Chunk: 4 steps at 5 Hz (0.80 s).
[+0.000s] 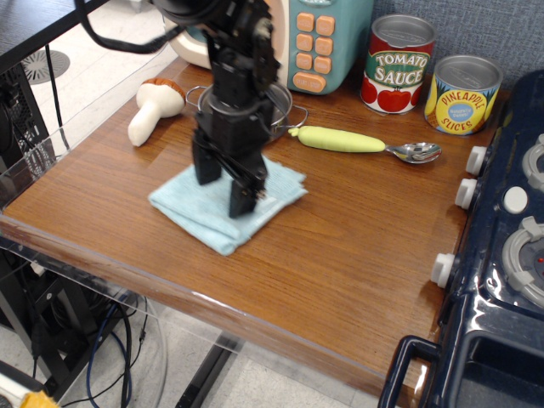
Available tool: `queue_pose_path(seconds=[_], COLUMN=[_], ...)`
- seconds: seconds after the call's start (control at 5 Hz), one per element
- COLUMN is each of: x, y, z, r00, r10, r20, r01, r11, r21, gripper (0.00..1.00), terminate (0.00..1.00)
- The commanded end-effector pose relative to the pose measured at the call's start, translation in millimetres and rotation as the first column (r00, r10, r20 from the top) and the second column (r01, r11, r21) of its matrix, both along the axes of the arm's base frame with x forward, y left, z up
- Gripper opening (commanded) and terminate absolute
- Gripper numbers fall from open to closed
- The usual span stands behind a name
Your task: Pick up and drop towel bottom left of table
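Observation:
The light aqua-blue towel [183,206] lies on the brown wood-grain table [357,246], left of centre and close to the front edge. My black gripper [225,184] points straight down onto the towel's middle. Its two fingers press into the cloth with a fold between them. The towel has been travelling with the gripper, so the grip looks closed on it. The arm hides the towel's far edge.
A steel pot [287,109] sits just behind the arm, mostly hidden. A toy mushroom [153,106] lies at the back left. A green-handled spoon [365,143], a tomato sauce can [399,64] and a pineapple can [463,93] are at the back right. The dark blue toy stove [510,255] stands on the right. The clear acrylic edge [51,161] runs along the left.

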<state>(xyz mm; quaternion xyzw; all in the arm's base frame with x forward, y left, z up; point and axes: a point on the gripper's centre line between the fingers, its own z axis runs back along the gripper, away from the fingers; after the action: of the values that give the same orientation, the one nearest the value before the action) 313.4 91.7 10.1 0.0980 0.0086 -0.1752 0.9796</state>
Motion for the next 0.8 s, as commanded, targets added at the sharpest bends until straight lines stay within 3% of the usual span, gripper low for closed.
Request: queue_pose_path(seconds=[0.0,0.4,0.6], x=[-31.7,-39.1,-38.7], y=[73.1,117.9,120.3], z=[-3.6,2.5,4.0], r00=[0.99,0.963,0.962], r10=[0.134,0.258,0.263], r20=[-0.053,-0.075,-0.078], r01=[-0.133,-0.255,-0.262], r11=[0.991,0.966,0.965], r21=[0.029,0.047,0.028], gripper=[1.0,1.0,1.0], terminate=[0.0,0.0,0.0])
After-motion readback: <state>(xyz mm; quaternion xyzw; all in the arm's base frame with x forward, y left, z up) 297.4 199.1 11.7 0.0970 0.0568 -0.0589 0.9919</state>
